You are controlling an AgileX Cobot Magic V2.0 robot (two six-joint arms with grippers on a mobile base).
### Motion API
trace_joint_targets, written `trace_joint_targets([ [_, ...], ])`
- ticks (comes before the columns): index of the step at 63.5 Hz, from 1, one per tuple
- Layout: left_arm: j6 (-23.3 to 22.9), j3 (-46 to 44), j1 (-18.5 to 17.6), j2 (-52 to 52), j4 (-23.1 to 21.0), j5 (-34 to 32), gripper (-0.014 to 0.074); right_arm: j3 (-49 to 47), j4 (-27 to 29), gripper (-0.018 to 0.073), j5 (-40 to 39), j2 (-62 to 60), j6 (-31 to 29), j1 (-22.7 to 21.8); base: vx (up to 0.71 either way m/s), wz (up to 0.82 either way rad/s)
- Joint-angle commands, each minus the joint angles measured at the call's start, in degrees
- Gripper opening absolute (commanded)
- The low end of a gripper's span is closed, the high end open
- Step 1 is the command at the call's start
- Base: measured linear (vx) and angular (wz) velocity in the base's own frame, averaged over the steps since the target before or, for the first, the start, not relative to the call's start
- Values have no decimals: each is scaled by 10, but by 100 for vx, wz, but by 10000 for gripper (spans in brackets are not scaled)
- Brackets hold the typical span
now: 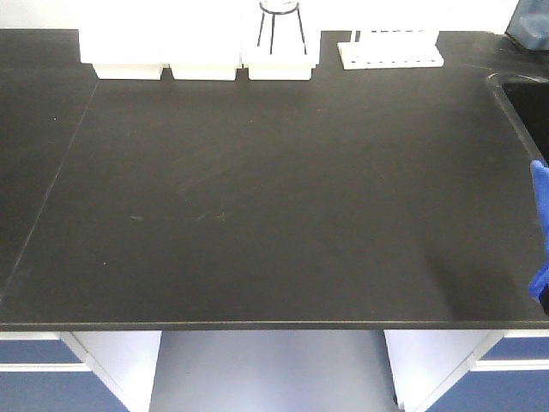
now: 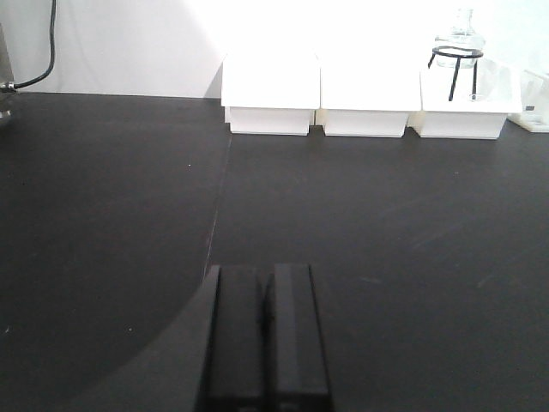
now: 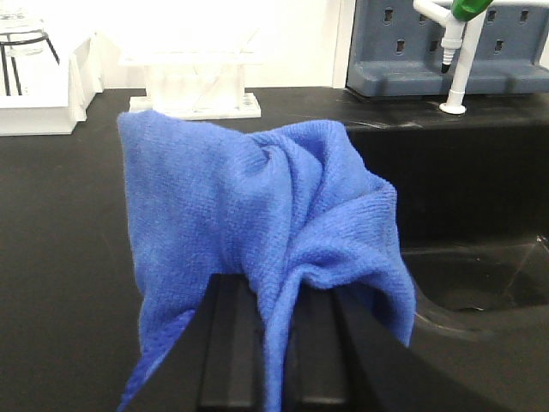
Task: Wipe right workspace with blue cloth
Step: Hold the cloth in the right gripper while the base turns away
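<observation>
The blue cloth (image 3: 257,215) hangs bunched from my right gripper (image 3: 276,296), which is shut on a fold of it above the black countertop (image 3: 60,257) beside the sink. In the front view only a strip of the blue cloth (image 1: 539,232) shows at the right edge, over the right side of the countertop (image 1: 257,197). My left gripper (image 2: 268,283) is shut and empty, well above the left part of the countertop (image 2: 386,223).
White bins (image 1: 202,51) and a wire stand with a flask (image 1: 280,21) line the back edge. A white rack (image 1: 390,50) stands at back right. A black sink (image 3: 463,215) with a grey faucet panel (image 3: 446,47) lies to the right.
</observation>
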Motion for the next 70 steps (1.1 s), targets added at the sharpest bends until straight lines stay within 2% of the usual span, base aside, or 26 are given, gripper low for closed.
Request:
trace_joint_targets([
  [1, -5, 17, 3, -10, 1, -47, -6, -17, -10, -3, -19, 2, -3, -2, -7, 1],
  [27, -5, 17, 3, -10, 1, -47, -6, -17, -10, -3, -19, 2, -3, -2, -19, -2],
  [70, -5, 17, 3, -10, 1, -47, -6, -17, -10, -3, -19, 2, -2, -2, -34, 2],
])
